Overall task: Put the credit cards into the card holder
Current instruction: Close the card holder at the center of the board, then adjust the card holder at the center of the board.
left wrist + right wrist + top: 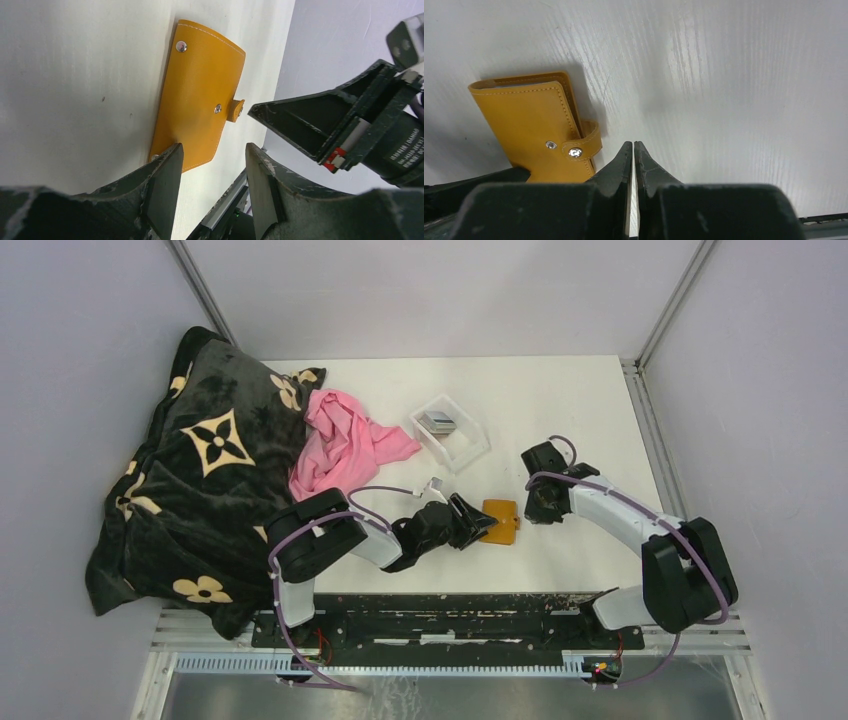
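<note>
Card holder: smooth orange-tan leather, stitched edges, snap tab, closed flat on white table. Left gripper stands wide at its edge. Right gripper is pinched together, empty. Credit cards lie in clear plastic tray.

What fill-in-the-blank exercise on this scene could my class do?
The wallet is ____, not open. The cards lie inside the clear ____. The right gripper is ____, holding nothing. The left gripper is ____, by the wallet.
Missing words: closed; tray; shut; open.
</note>
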Tool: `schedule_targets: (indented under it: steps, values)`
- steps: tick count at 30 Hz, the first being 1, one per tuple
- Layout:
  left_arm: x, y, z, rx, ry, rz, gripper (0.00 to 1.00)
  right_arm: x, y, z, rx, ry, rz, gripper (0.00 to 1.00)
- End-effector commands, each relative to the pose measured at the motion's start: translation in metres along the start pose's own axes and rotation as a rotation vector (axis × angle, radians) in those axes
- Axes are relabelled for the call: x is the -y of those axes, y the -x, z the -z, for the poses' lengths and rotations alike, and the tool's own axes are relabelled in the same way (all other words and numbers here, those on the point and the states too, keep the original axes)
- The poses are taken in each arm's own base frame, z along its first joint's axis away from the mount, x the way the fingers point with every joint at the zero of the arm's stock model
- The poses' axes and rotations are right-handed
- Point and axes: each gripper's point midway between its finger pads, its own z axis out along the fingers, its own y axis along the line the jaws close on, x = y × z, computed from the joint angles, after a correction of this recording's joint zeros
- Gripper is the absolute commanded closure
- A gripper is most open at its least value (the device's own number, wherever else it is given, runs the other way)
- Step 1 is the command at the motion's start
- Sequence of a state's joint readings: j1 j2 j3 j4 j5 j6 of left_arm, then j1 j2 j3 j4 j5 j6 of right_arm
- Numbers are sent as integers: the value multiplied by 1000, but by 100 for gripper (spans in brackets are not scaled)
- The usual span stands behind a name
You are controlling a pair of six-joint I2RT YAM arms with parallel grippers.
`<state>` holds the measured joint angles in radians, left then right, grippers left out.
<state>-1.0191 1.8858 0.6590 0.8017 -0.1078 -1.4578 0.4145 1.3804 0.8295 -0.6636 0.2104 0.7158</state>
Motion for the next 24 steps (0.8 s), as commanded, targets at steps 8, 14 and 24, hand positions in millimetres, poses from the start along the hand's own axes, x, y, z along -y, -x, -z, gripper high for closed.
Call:
schedule_targets:
  steps: [8, 14, 24]
  values:
    - [-38, -1, 1, 3, 141, -84, 42, -21, -9, -29, -67, 51, -21, 92]
    - [-32, 1, 1, 11, 122, -105, 42, -32, -4, -37, -77, 66, -11, 92]
    - [-7, 18, 15, 76, 22, -179, 39, -48, 4, -48, -89, 85, 16, 91]
